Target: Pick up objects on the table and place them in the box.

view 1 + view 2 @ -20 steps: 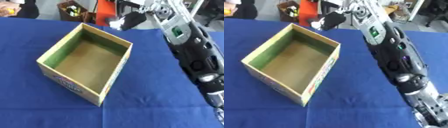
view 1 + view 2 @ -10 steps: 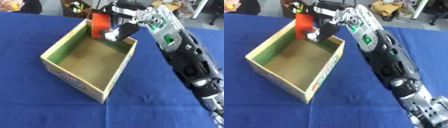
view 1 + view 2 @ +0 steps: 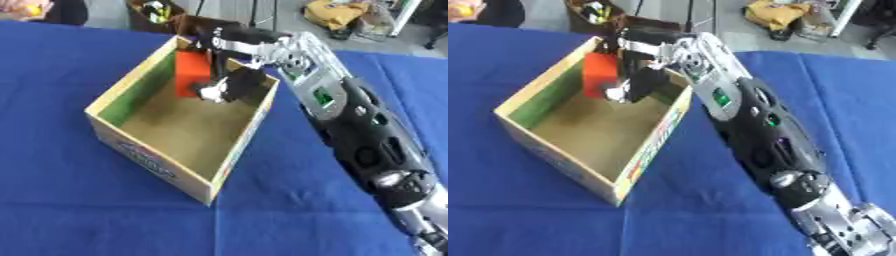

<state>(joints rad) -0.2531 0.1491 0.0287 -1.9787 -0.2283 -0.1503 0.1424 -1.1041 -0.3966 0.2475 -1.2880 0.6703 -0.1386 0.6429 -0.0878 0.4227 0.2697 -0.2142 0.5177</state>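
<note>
The box (image 3: pixel 166 145) sits on the bench (image 3: pixel 61 200), left of the middle, with one corner turned toward the near edge. The right arm (image 3: pixel 359 135) comes in from the box's right, runs along the right side of the box and crosses over its far right corner. The right hand (image 3: pixel 229 82) hangs inside the box at the far end. A block (image 3: pixel 192 72) is held by the right hand at the box's far corner, just left of the hand and touching it, above the box floor (image 3: pixel 179 132).
</note>
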